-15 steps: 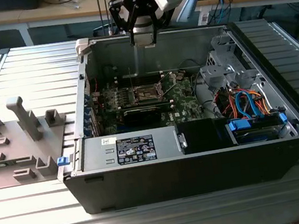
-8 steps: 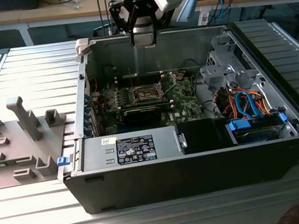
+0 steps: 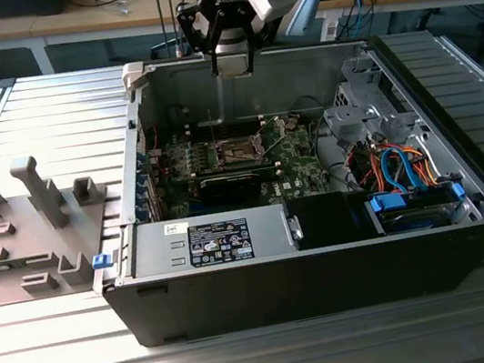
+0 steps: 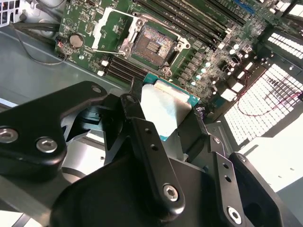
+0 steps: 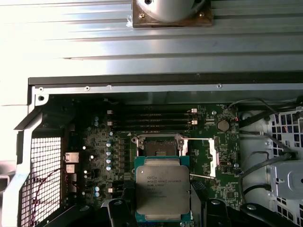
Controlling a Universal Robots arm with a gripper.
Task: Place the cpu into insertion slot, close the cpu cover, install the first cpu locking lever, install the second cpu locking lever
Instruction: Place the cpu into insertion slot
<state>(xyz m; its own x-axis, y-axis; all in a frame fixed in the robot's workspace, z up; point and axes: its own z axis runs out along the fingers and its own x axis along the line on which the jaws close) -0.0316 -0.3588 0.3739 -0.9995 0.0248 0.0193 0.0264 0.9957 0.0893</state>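
Carrying the cpu (image 5: pixel 162 191) between its two fingers (image 4: pixel 142 137), the gripper (image 4: pixel 168 120) is working on the first step, the placing; its jaws are standing apart only by the chip's width and are pinching the chip by two opposite edges, the silver-grey top facing the first wrist view. In the exterior view the gripper (image 3: pixel 231 54) is hanging over the far wall of the open computer case (image 3: pixel 243 301), well above the green motherboard (image 3: pixel 293 155), so the chip is touching nothing but the fingers. The insertion slot (image 5: pixel 160 147) is lying bare and unfilled, its dark contact field showing in both wrist views; the cpu cover (image 5: pixel 211 158) is lying folded back beside it, clear of the opening. By my judgement nothing of the task is finished yet; the placing is calling for the chip's edges to be squared with the socket's rim and for a flat, gentle descent straight into it, since any tilt is risking the contacts. Counting: one cpu; one insertion slot (image 4: pixel 154 42); one cpu cover (image 4: pixel 98 30); one gripper with two fingers; one round coin cell (image 4: pixel 75 41) near the cover; of the locking levers I am making out one thin rod (image 4: pixel 106 51) by the cover, and I cannot tell where the second is lying.
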